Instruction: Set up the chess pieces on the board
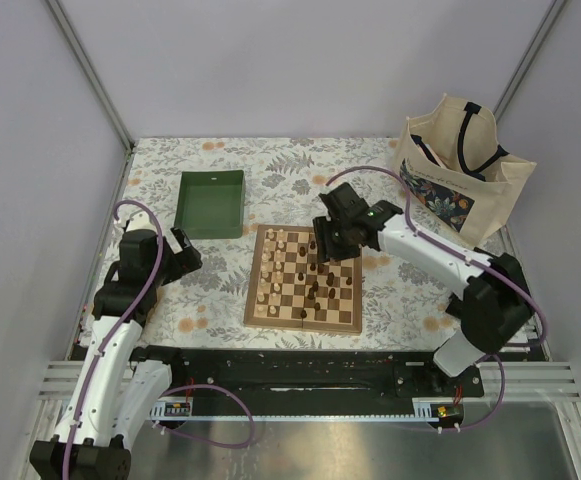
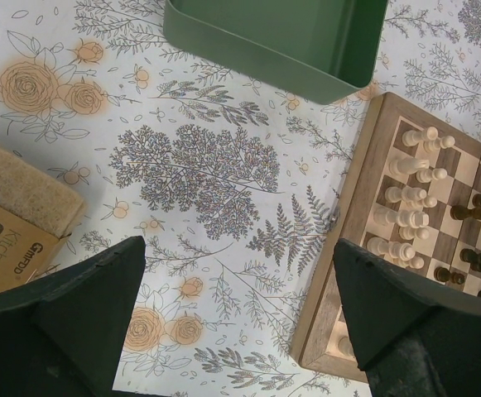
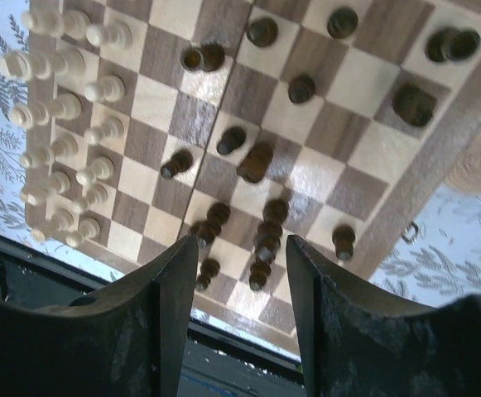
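The board [image 1: 253, 292] lies in the middle of the table. Pale chess pieces [image 1: 274, 268] stand in two files along its left side. Dark chess pieces [image 1: 319, 287] are scattered over its middle and right half. My right gripper [image 1: 328, 240] hovers above the board's far right part. In the right wrist view it [image 3: 242, 240] is open above the board [image 3: 339, 83], with dark pieces [image 3: 255, 161] below the gap and pale pieces [image 3: 66, 107] to the left. My left gripper [image 2: 240, 248] is open over the tablecloth, left of the board [image 2: 364, 190].
A green tray [image 1: 211, 203] sits at the back left, close to the board's far left corner. A cream tote bag [image 1: 462, 170] stands at the back right. A packaged sponge [image 2: 8, 223] lies by my left gripper [image 1: 185, 250].
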Controlling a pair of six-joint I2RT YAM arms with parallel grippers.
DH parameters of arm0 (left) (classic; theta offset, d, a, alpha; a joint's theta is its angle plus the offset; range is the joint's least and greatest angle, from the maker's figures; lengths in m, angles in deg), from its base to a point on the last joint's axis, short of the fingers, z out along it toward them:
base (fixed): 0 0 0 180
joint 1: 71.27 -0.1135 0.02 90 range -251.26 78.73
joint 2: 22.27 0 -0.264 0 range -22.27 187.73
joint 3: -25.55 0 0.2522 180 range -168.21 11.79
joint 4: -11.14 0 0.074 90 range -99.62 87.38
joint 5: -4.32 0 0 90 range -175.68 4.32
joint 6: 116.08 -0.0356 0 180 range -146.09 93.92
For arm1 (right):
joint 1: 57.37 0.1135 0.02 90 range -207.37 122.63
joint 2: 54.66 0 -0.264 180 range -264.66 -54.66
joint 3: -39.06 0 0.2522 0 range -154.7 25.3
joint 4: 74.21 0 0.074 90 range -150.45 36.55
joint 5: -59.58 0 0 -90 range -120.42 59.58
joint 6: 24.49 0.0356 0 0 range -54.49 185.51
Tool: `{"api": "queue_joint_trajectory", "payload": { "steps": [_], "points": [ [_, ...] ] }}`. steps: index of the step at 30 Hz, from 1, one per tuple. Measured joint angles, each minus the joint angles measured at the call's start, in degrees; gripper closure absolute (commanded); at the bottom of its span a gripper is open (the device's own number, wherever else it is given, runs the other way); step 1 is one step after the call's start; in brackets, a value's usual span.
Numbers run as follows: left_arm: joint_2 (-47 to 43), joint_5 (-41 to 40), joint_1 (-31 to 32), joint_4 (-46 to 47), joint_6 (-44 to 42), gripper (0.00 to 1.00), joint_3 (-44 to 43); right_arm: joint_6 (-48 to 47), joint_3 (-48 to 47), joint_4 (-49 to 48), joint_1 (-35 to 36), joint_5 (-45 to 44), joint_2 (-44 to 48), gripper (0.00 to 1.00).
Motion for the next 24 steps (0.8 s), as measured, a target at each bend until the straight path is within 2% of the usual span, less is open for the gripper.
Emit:
{"api": "queue_joint_trajectory", "payload": {
  "steps": [10, 24],
  "points": [
    [0.0, 0.0, 0.0, 0.0, 0.0, 0.01, 0.0, 4.0, 8.8, 0.1, 0.2, -2.4, 14.2, 0.48],
    [0.1, 0.1, 0.0, 0.0, 0.0, 0.01, 0.0, 6.5, 14.2, 0.1, 4.1, -2.3, 11.9, 0.49]
  ]
}}
